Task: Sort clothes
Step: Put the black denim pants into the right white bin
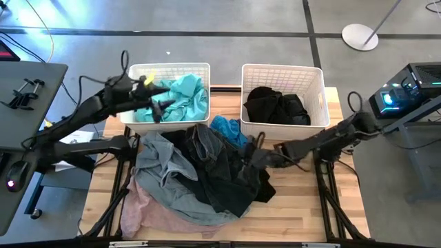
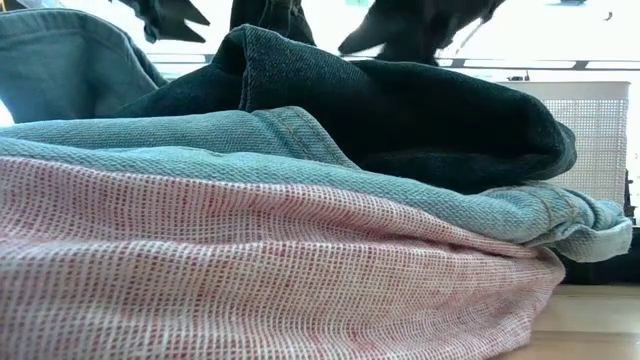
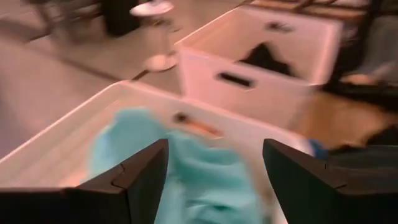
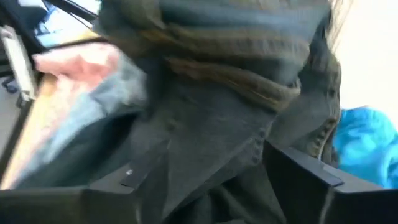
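Observation:
A teal garment (image 1: pixel 185 96) lies in the left white basket (image 1: pixel 172 67), and a black garment (image 1: pixel 275 107) in the right one (image 1: pixel 282 67). My left gripper (image 1: pixel 160 105) hovers open and empty over the teal garment (image 3: pixel 186 162). On the table a pile holds dark denim (image 1: pixel 220 172), grey-blue denim (image 1: pixel 162 162), pale pink cloth (image 1: pixel 141 210) at the bottom and a bright blue piece (image 1: pixel 227 129) at the far side. My right gripper (image 1: pixel 249 157) is open at the pile's right side, with the dark denim (image 4: pixel 211 118) right in front of its fingers. My right gripper (image 4: pixel 211 180) stands level at the dark denim from the table's right, its fingers apart with cloth between them. I cannot tell whether the fingers touch it.
The two baskets stand side by side at the table's far edge. Bare wood shows at the near right of the table (image 1: pixel 303 207). In the low view the pile fills the picture: pink (image 2: pixel 250 260) below, light denim (image 2: pixel 250 150), then dark denim (image 2: pixel 420 110).

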Available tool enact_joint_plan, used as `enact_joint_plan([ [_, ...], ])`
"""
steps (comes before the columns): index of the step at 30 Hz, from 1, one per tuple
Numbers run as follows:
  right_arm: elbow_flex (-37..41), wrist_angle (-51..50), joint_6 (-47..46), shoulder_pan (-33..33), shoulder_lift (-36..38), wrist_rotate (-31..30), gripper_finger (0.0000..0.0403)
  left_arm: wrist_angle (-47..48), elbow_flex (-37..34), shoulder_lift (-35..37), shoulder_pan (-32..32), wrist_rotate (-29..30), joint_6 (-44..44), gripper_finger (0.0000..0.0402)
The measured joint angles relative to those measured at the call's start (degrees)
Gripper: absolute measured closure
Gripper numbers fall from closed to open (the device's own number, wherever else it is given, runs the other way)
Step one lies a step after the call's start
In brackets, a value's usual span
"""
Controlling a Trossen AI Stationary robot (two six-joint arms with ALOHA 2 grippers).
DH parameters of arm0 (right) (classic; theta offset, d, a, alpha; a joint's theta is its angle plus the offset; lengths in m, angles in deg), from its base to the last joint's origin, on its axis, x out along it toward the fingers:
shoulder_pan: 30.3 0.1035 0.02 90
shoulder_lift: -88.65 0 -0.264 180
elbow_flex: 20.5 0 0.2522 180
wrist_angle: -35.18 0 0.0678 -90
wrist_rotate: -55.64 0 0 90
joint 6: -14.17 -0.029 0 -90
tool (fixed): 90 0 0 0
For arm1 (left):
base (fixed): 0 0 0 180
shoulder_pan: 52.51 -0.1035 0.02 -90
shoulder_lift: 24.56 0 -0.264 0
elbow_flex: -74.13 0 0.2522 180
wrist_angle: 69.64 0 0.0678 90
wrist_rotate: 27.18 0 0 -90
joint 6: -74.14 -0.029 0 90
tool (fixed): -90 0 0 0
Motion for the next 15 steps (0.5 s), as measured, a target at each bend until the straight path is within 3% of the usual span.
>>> enact_joint_plan([
  [5, 0.0, 7.2, -4.0, -5.12, -8.09, 14.02, 0.0088, -0.8, -2.1, 2.83, 9.4, 1.59, 3.4, 0.0159],
  [8, -0.15, 15.28, -4.76, -6.5, -14.5, 17.7, 0.0061, -0.64, -5.04, 3.18, 13.61, 4.91, 5.31, 0.0162],
  [12, -3.74, 18.09, -2.97, -6.54, -22.95, 19.4, 0.0059, -0.86, -9.98, 3.05, 18.94, 12.92, 7.69, 0.0163],
  [15, -7.99, 16.79, -0.79, -5.75, -28.63, 19.44, 0.0078, -2.38, -12.53, 3.07, 22.69, 16.87, 8.36, 0.0163],
])
